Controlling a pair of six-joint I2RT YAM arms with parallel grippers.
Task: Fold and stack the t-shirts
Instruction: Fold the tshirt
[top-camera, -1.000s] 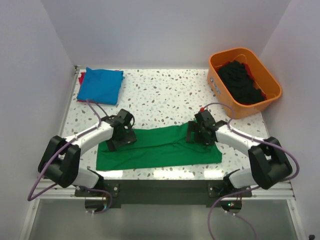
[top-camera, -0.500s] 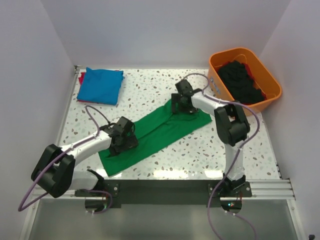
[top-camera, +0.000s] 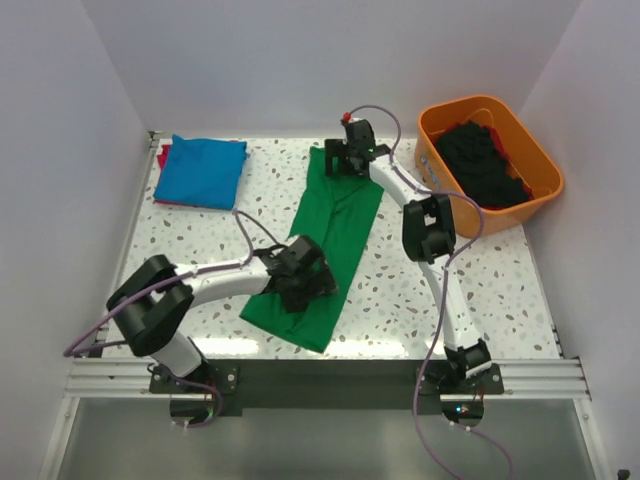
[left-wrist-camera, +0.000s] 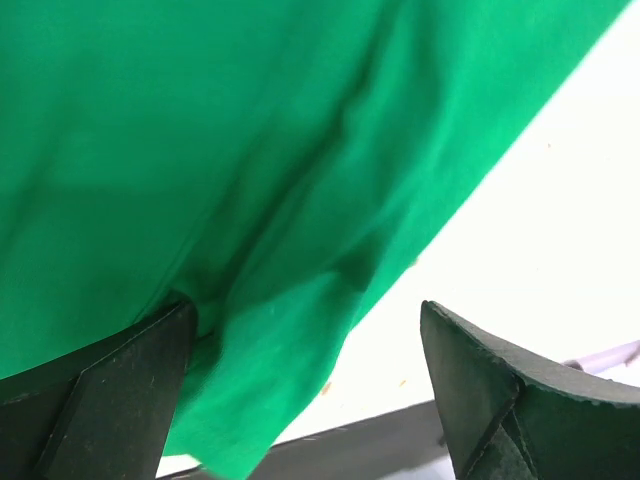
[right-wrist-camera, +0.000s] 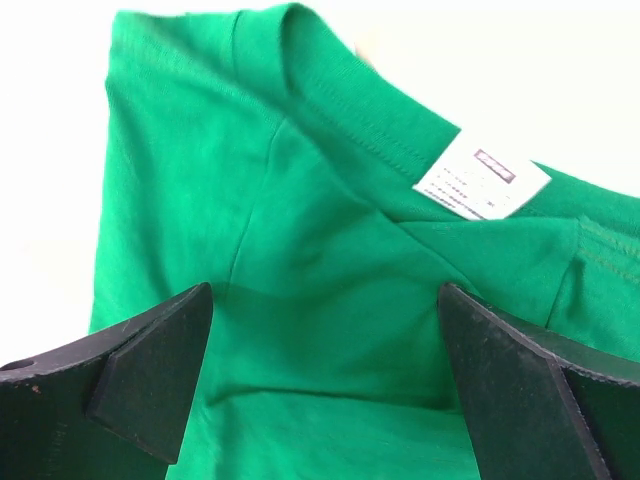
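The green t-shirt (top-camera: 335, 225) lay as 1 long folded strip on the table (top-camera: 470, 290), its long axis running near to far and leaning slightly left toward the near end. The collar and white label (right-wrist-camera: 482, 182) were at the far end, directly under the right gripper (top-camera: 347, 160), whose 2 fingers stood wide apart over the cloth with nothing pinched. The left gripper (top-camera: 300, 285) sat over the near end, its fingers also spread, cloth bunched between them but not clamped. Each arm therefore had 1 end of the strip below it, the left arm nearer the hem, so a fold end to end would likely run along that axis.

1 second before, the strip lay left to right along the near edge. Half a second before, it was diagonal. It had since swung round, and the right arm had stretched far out.

The folded blue t-shirt (top-camera: 200, 172) sat far left, well apart.
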